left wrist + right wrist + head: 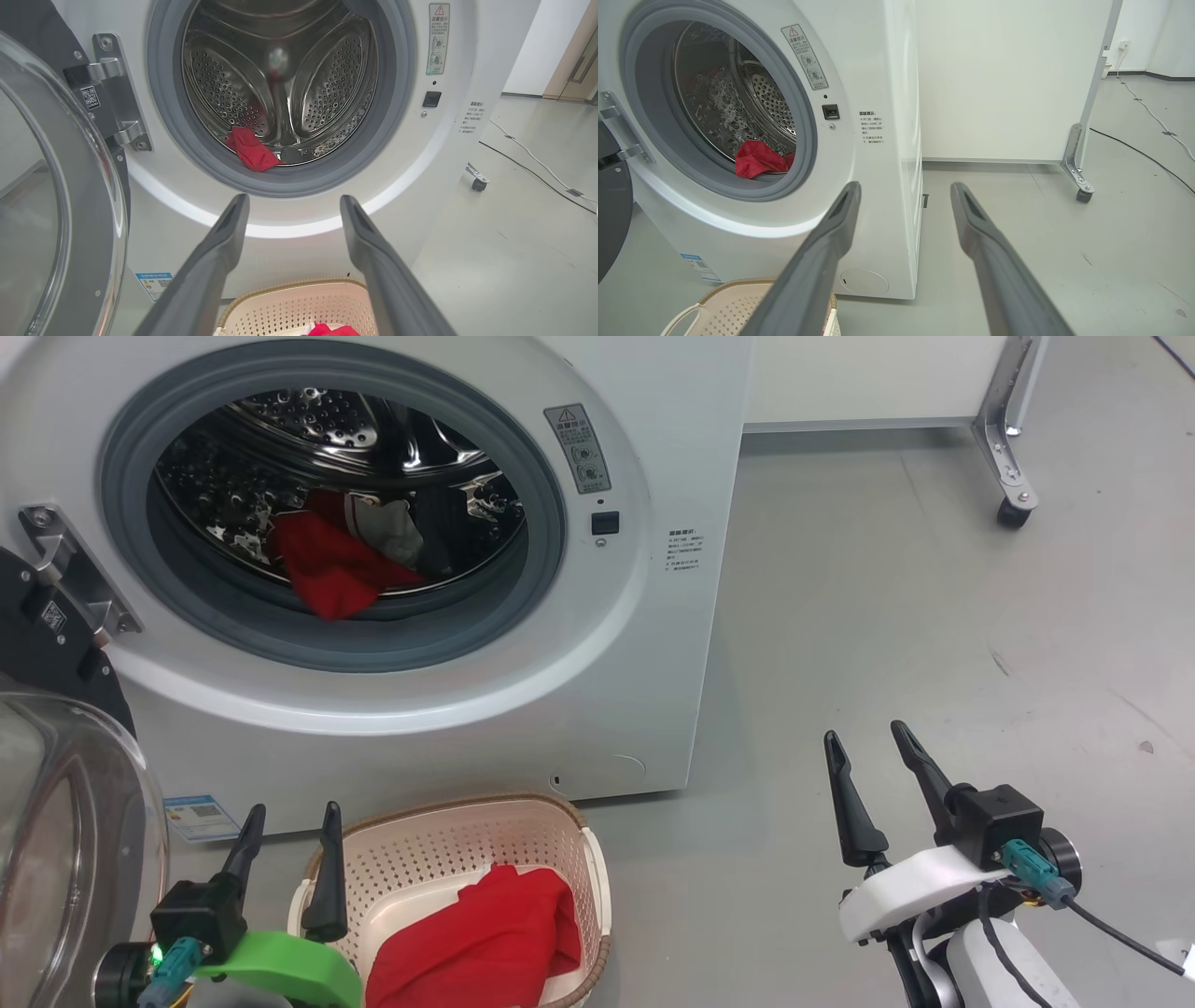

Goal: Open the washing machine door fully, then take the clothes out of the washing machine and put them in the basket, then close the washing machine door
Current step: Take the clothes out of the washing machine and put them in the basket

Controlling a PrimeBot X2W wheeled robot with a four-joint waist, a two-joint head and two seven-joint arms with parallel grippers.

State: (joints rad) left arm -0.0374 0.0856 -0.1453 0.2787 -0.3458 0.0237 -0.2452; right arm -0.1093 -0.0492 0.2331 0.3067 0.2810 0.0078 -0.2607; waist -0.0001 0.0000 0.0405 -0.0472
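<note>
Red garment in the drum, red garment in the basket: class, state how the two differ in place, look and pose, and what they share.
The drum garment lies inside the washing machine; the basket garment lies in the basket on the floor. The drum garment has white cloth beside it; the basket garment shows mostly red. The drum garment droops towards the grey gasket; the basket garment is heaped. Both are red and crumpled.

The left gripper [293,808] has long dark fingers and a green curved shell [280,966]. The right gripper [864,733] has a white curved shell [910,887] and a thin black cable [1120,935].
</note>
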